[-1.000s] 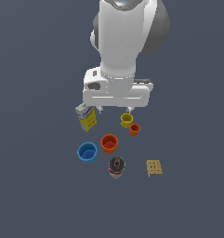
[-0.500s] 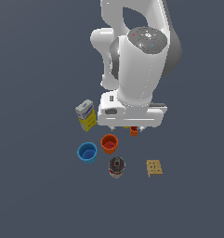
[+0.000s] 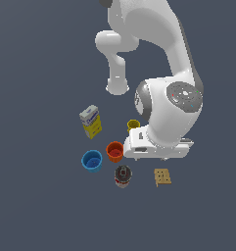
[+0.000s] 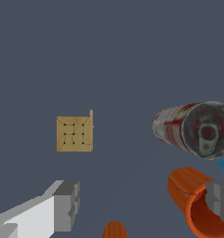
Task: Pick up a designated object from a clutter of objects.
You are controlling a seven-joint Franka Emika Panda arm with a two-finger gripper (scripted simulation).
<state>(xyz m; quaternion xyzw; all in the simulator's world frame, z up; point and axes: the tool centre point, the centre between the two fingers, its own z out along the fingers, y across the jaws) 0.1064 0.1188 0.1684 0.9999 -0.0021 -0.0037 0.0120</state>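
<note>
The small flat tan gridded square block [image 4: 74,134] lies apart from the dark can [image 4: 192,128] and orange cup [image 4: 197,202], so the empty tool [image 4: 143,204], spread wide, can straddle it.

The flat, matte, dark slate-grey ground surface [image 3: 36,211] fills the background of the exterior view from edge to edge. It is uniform in colour and texture. The wrist view shows the same plain surface.
</note>
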